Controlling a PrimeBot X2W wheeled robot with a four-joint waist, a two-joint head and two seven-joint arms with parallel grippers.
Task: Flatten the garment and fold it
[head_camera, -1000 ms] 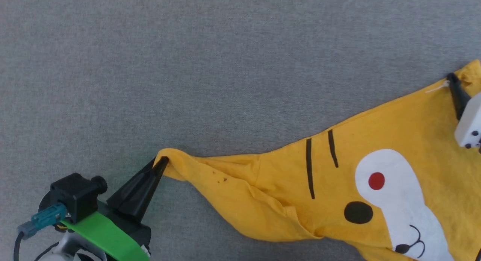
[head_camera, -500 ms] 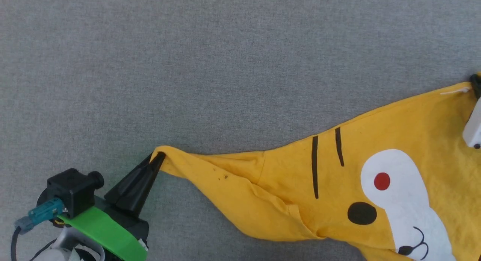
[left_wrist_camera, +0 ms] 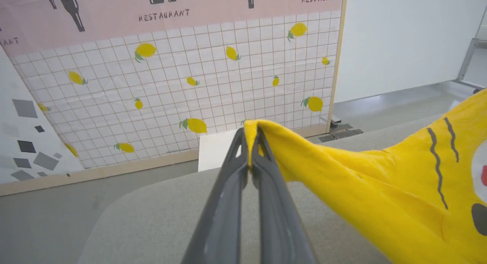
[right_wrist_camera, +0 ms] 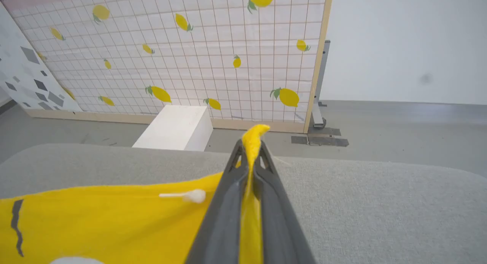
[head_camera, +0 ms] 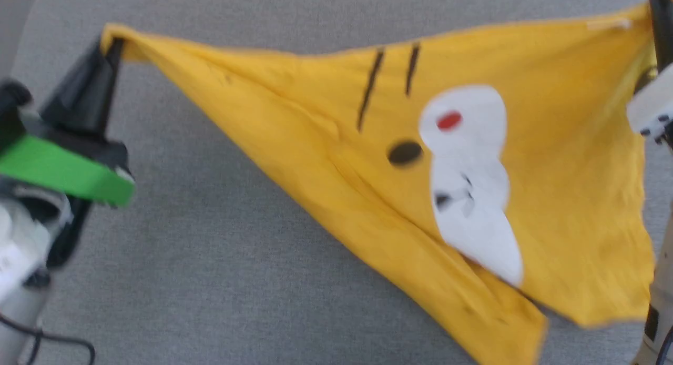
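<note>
A grey, felt-like surface with rounded corners stands before a floor of plain grey. Beyond that rises a panel printed with a grid and lemons, with a white wall to its right. A white box sits on the floor between the surface's far edge and the panel.

The garment, a yellow-orange T-shirt, is stretched in the air between the two grippers above the surface. Its top edge runs nearly straight from one gripper to the other. The rest hangs down and narrows to a loose lower corner near the bottom right of the head view, which is blurred. Whether that corner touches the surface cannot be told. The print shows two short black lines, a white patch with a red dot and a black spot.

The left gripper is clamped tight on one yellow corner, close to the surface's far left rounded corner. The left wrist view shows its fingers pressed together with the cloth pinched at the tips.

The right gripper is at the upper right. Its fingers are likewise closed on the other corner, and a small white tag lies on the cloth just beside it.

Bare grey surface lies under the shirt and along the near left.
</note>
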